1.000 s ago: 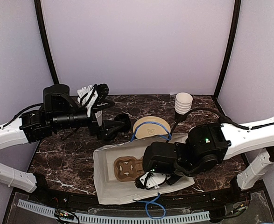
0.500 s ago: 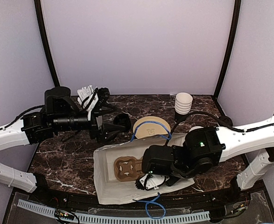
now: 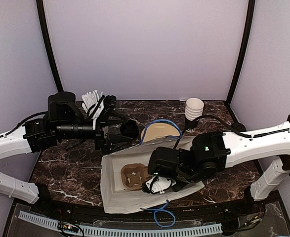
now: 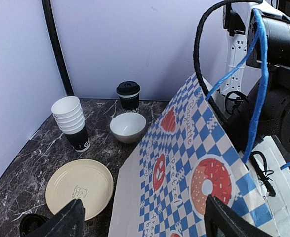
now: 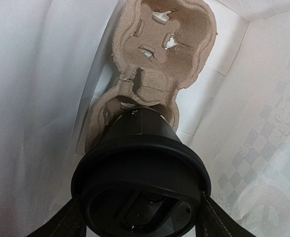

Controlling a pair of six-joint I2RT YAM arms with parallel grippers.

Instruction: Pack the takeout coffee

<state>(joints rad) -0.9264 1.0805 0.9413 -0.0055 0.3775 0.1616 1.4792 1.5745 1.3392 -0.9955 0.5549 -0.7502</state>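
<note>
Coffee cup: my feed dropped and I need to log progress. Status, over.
Right tool shut on lidded coffee cup, inside bag, at near slot of cardboard carrier. Left tool open beside bag wall. Far slot empty, nothing blocking.

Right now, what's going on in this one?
The right gripper holds a lidded black coffee cup inside the white paper bag, its base at one slot of the cardboard carrier; whether it is seated is unclear. The left gripper is open beside the bag's printed side. Another lidded cup stands apart, outside the bag.
</note>
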